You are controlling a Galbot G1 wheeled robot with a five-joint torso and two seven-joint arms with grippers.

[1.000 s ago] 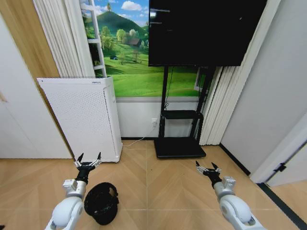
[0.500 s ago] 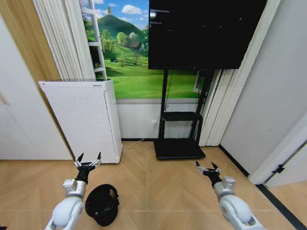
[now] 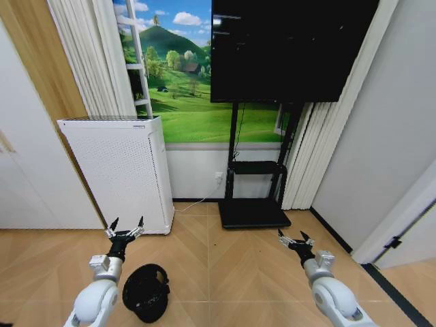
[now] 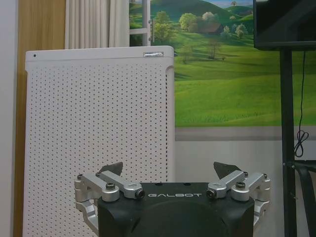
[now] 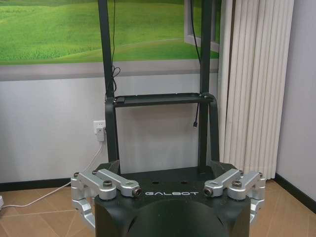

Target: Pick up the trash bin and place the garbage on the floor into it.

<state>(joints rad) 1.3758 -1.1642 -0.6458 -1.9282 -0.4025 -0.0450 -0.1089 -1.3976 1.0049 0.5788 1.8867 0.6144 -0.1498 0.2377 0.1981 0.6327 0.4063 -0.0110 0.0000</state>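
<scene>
In the head view, the trash bin (image 3: 145,293) sits at the lower left of the frame on the floor (image 3: 231,272), just to the right of the left arm. The left gripper (image 3: 127,227) hangs just above and left of the bin with fingers spread wide and nothing between them; the right gripper (image 3: 293,237) is at the lower right, also spread wide and empty. Behind the left gripper stands a white perforated appliance (image 3: 119,174) with a small label at its top edge too tiny to read. A dark screen (image 3: 289,44) on a black stand (image 3: 255,184) fills the upper middle, cut off by the top of the frame, in front of a landscape mural (image 3: 180,75). In the left wrist view, the left gripper (image 4: 170,172) shows its wide-apart fingers at the bottom, the word GALBOT legible on its body, facing the appliance (image 4: 98,133). In the right wrist view, the right gripper (image 5: 165,168), likewise marked GALBOT and wide open, faces the stand (image 5: 158,98), a wall socket (image 5: 99,129) with a white cable beside it.
</scene>
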